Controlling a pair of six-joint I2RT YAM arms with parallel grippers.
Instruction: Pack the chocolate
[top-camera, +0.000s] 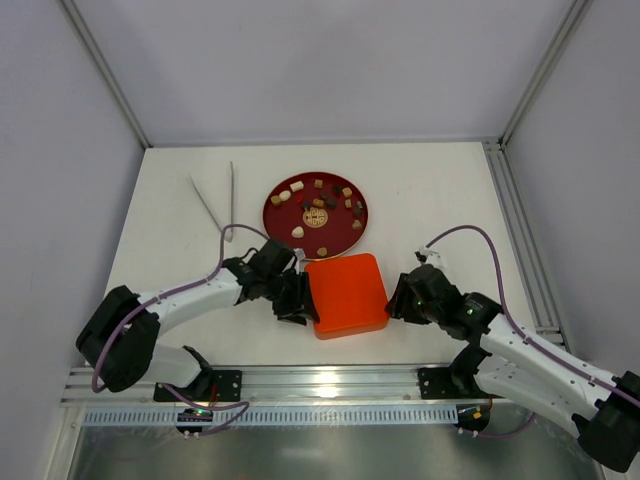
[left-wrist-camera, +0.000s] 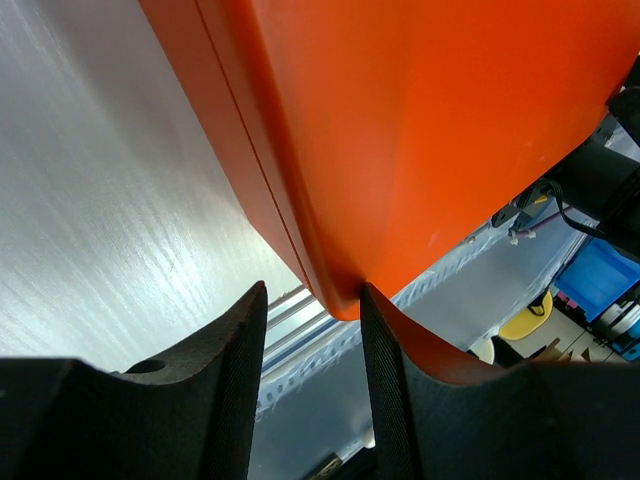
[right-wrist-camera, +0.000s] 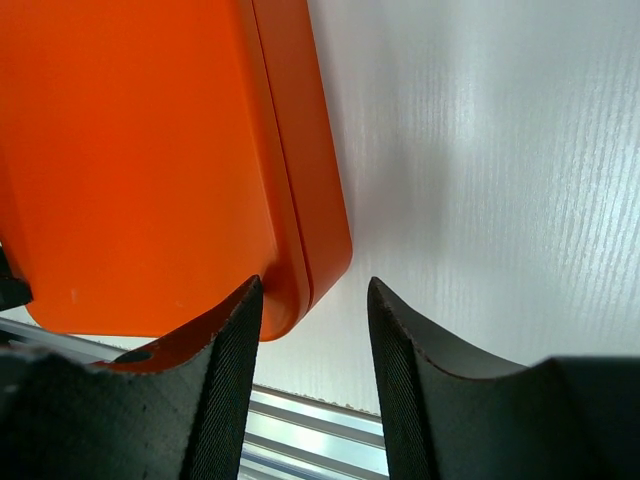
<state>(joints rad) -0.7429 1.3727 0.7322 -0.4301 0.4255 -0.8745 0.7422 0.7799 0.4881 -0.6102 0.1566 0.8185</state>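
Several chocolate pieces (top-camera: 318, 202), cream, caramel and dark brown, lie on a round dark-red plate (top-camera: 287, 226) at mid table. In front of it sits the closed orange-red box (top-camera: 346, 294) with its lid on. My left gripper (top-camera: 297, 303) is open at the box's left edge; in the left wrist view (left-wrist-camera: 312, 385) the box's near corner (left-wrist-camera: 345, 295) sits just above the gap between the jaws. My right gripper (top-camera: 397, 303) is open at the box's right edge; in the right wrist view (right-wrist-camera: 315, 375) the box's corner (right-wrist-camera: 300, 290) touches the left finger (right-wrist-camera: 225, 390).
White tongs (top-camera: 218, 196) lie at the back left of the table. A metal rail (top-camera: 330, 385) runs along the near edge, and another rail (top-camera: 515, 230) runs along the right side. Grey walls enclose the table.
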